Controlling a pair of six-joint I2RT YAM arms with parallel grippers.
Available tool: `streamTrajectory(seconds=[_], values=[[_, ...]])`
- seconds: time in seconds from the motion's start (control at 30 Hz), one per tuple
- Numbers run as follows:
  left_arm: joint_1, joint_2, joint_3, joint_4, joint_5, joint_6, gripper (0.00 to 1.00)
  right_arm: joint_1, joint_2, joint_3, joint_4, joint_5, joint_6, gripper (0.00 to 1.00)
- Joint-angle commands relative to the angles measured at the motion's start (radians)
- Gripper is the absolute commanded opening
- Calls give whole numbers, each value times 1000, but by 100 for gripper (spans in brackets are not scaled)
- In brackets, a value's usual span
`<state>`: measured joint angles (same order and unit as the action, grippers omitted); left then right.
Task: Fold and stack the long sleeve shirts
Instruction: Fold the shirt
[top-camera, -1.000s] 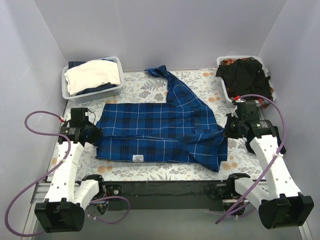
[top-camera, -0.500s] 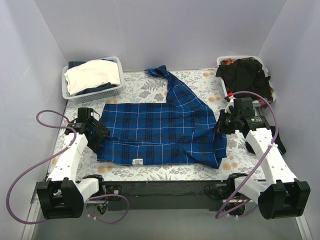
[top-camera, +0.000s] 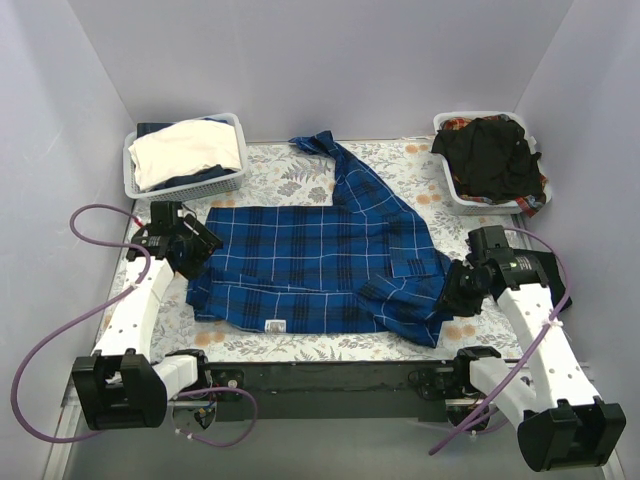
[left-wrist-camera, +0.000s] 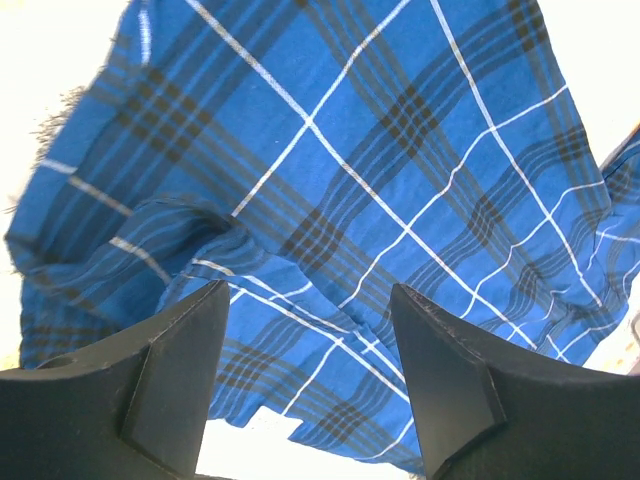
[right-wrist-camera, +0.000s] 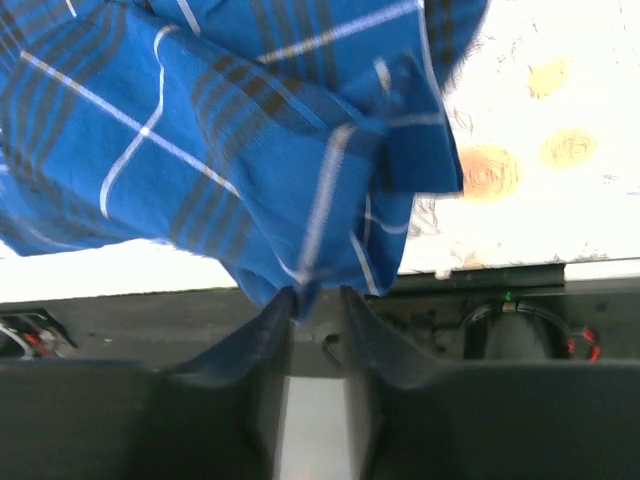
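The royal-blue plaid long sleeve shirt (top-camera: 320, 262) lies spread across the middle of the table, one sleeve trailing to the back and its white label (top-camera: 275, 319) near the front hem. My left gripper (top-camera: 195, 252) hovers over its left edge, jaws wide apart (left-wrist-camera: 308, 290) with only flat plaid cloth (left-wrist-camera: 380, 150) beneath. My right gripper (top-camera: 452, 300) sits at the shirt's bunched front right corner. Its jaws (right-wrist-camera: 317, 295) stand slightly apart, and a fold of plaid (right-wrist-camera: 300, 200) rests against the left fingertip. A plain black shirt (top-camera: 490, 155) lies heaped in the right basket.
A white lattice basket (top-camera: 140, 185) at the back left holds folded cream and dark cloth. Another white basket (top-camera: 452, 185) at the back right holds the black shirt. The floral tablecloth (top-camera: 290, 175) shows around the shirt. The dark front rail (right-wrist-camera: 480, 300) is right below the right gripper.
The left gripper has opened, let go of the shirt's left edge and drawn back a little. The right gripper swung toward the front edge at the shirt's right corner and its jaws have parted.
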<state>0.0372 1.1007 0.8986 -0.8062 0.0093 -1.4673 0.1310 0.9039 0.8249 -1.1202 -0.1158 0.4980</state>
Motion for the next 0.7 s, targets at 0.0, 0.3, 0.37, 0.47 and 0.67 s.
streamTrajectory(seconds=[0.0, 0.3, 0.37, 0.47, 0.67], values=[[3, 37, 46, 58, 58, 38, 65, -1, -25, 106, -95, 37, 33, 43], [3, 44, 57, 55, 73, 76, 65, -1, 58, 183, 13, 282, 16, 46], [1, 44, 51, 53, 80, 81, 65, -1, 104, 217, 40, 333, 7, 46], [0, 45, 34, 64, 113, 87, 65, -1, 153, 188, 196, 277, -71, 49], [-8, 38, -9, 67, 129, 96, 65, 1, 407, 161, 390, 53, -153, 56]])
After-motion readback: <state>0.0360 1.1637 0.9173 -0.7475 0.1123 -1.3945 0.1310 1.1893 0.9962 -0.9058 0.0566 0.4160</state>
